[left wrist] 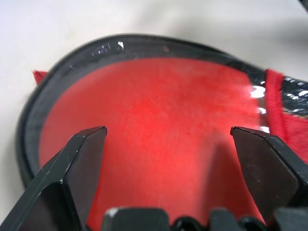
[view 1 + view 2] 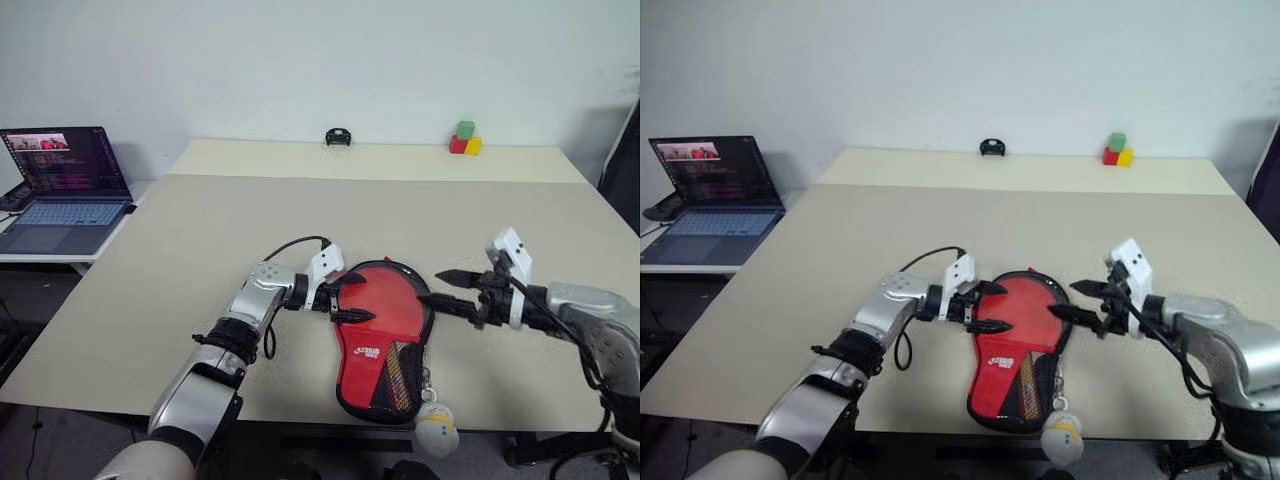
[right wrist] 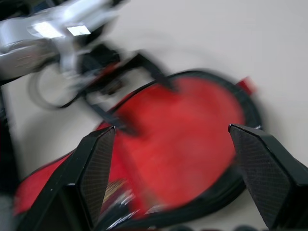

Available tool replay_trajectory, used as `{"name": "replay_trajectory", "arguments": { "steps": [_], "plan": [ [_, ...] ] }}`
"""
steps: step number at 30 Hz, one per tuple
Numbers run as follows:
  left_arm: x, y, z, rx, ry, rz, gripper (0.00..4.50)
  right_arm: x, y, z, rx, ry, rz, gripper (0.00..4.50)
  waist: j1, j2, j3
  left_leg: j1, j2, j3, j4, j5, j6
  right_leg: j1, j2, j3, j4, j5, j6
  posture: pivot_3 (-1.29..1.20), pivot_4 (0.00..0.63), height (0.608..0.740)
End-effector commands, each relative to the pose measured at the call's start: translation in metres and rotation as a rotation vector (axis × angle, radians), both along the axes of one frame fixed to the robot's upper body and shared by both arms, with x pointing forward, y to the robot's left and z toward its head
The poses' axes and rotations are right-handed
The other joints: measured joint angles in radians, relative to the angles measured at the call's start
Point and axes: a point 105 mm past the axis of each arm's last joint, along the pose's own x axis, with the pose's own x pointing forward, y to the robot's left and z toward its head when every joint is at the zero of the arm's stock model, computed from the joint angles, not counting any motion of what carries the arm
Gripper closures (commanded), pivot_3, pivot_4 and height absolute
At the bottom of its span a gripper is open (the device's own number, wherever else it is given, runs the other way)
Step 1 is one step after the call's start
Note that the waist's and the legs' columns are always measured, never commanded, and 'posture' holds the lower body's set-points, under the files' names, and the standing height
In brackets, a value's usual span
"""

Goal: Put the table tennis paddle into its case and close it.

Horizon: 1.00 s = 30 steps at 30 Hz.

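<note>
- The case (image 2: 382,335) lies flat on the table (image 2: 200,260) near its front edge, red side up, between the two hands; the round red face at its wide end seems to be the table tennis paddle (image 2: 385,295) already inside, but I cannot tell how deep it sits
- Risk: the zipper edge looks not yet closed, so if one hand pulls on it while the other does not hold the case, the soft pouch could slide or fold, and the paddle may slip out
- Risk: a small white toy (image 2: 436,428) hangs from the narrow end over the table edge; a push toward the front could drag the case off
- The left hand (image 2: 343,296) is spread wide, its fingers over the round end of the case, gripping nothing
- The right hand (image 2: 443,290) is also spread, just beside the case on its other side, holding nothing
</note>
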Motion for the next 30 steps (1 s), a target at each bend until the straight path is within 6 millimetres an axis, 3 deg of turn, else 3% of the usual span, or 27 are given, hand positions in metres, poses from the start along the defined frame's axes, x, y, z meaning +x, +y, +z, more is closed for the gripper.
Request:
{"name": "replay_trajectory", "arguments": {
  "steps": [1,6,9,10,11,22,30],
  "plan": [
    [0.001,-0.008,-0.003,0.019,-0.022,-0.034,0.0,-0.037,0.008,0.003,-0.022,0.022,0.068,0.42,0.005,0.0,0.0,0.0,0.0,0.0,0.0,0.0,0.0,0.0,0.0,0.0,0.0,0.0,0.0,0.0,0.15,0.74],
    [-0.004,-0.019,-0.007,-0.004,0.005,-0.082,0.0,-0.072,0.016,-0.016,-0.044,0.106,0.074,0.42,0.005,-0.001,-0.001,0.001,-0.002,-0.001,0.001,0.0,0.002,0.003,0.0,-0.001,0.0,0.0,0.001,0.0,0.15,0.74],
    [-0.005,-0.022,-0.007,-0.007,0.006,-0.093,0.0,-0.074,0.016,-0.021,-0.015,0.129,0.017,0.42,0.005,-0.001,-0.001,0.002,-0.003,-0.001,0.001,0.001,0.002,0.004,0.0,0.0,0.001,0.0,0.001,0.0,0.15,0.74],
    [-0.005,-0.022,-0.007,-0.007,0.004,-0.095,0.0,-0.075,0.016,-0.023,-0.017,0.134,0.004,0.05,0.005,-0.002,-0.001,0.003,-0.003,-0.002,0.001,0.001,0.003,0.004,0.0,-0.001,0.001,0.0,0.001,0.0,0.15,0.74],
    [-0.005,-0.023,-0.007,-0.006,0.003,-0.097,0.0,-0.076,0.016,-0.025,-0.024,0.138,-0.004,0.03,0.005,-0.002,-0.001,0.003,-0.003,-0.002,0.001,0.001,0.003,0.005,0.0,-0.001,0.001,0.0,0.001,0.0,0.15,0.74],
    [-0.009,-0.026,-0.011,-0.007,0.001,-0.118,0.0,-0.102,0.021,-0.054,-0.126,0.233,-0.019,0.03,0.006,-0.002,-0.001,0.004,-0.004,-0.002,0.001,0.001,0.004,0.007,0.0,-0.002,0.0,0.0,0.002,0.0,0.15,0.74],
    [-0.008,-0.023,-0.011,-0.005,0.0,-0.109,0.0,-0.106,0.026,-0.071,-0.163,0.256,-0.02,0.03,0.005,-0.002,-0.001,0.007,-0.004,-0.002,0.001,0.002,0.004,0.01,0.0,-0.002,0.0,0.0,0.003,0.0,0.15,0.74]
  ]
}}
